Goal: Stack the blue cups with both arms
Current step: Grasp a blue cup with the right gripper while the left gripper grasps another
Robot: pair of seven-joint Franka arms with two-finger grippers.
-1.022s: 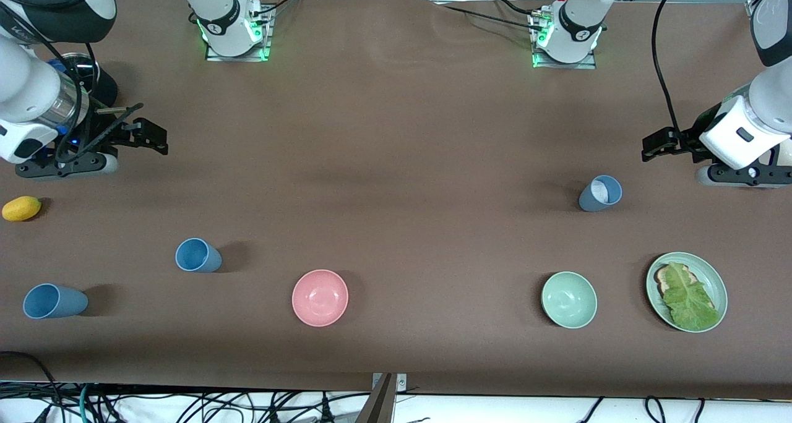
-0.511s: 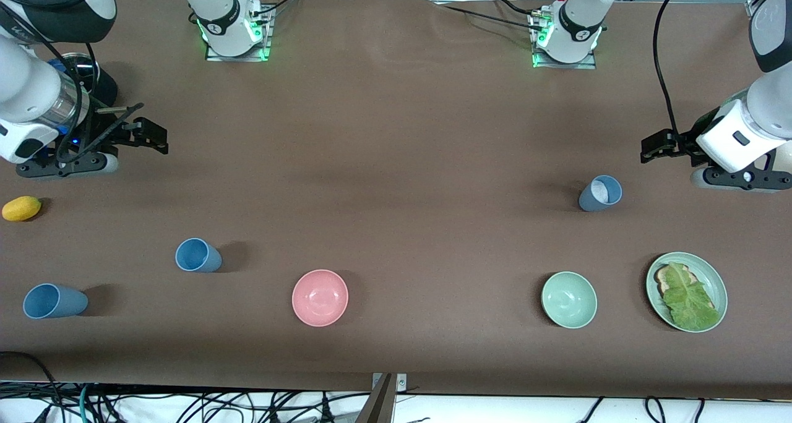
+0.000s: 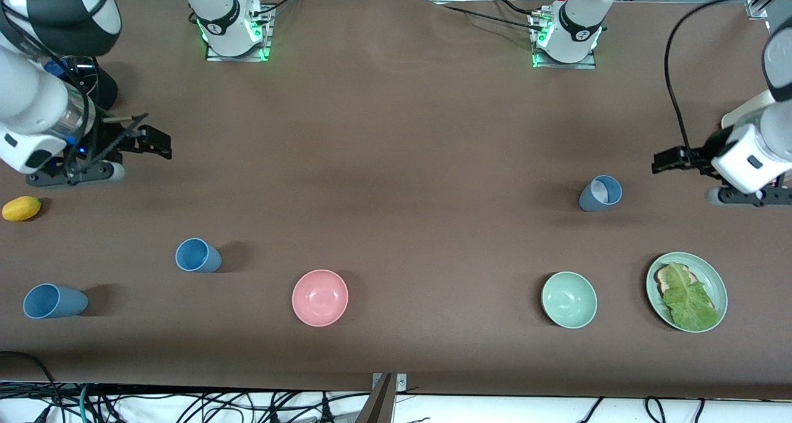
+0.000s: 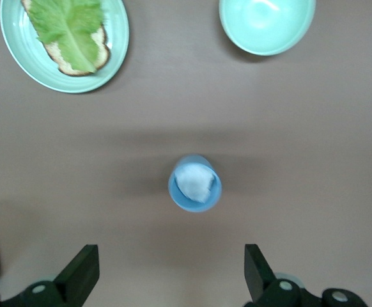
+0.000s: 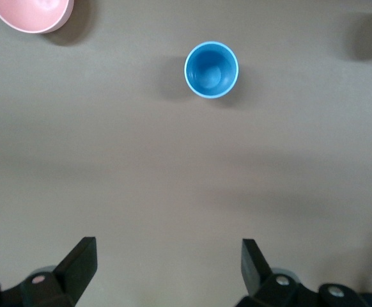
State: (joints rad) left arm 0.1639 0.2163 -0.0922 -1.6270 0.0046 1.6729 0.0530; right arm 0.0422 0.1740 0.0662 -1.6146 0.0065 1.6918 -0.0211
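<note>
Blue cups stand apart, unstacked; left gripper hangs wide-jawed over bare table near the slate cup; right gripper likewise, empty, seemingly ready to reach.

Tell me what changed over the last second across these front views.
Only the arms shifted. The left gripper slid toward the front camera and out toward its end of the table, open, beside the slate blue cup. The right gripper edged slightly toward the front camera, open. Neither took hold of anything. The two sky blue cups, pink bowl, green bowl, plate and lemon stayed put.
</note>
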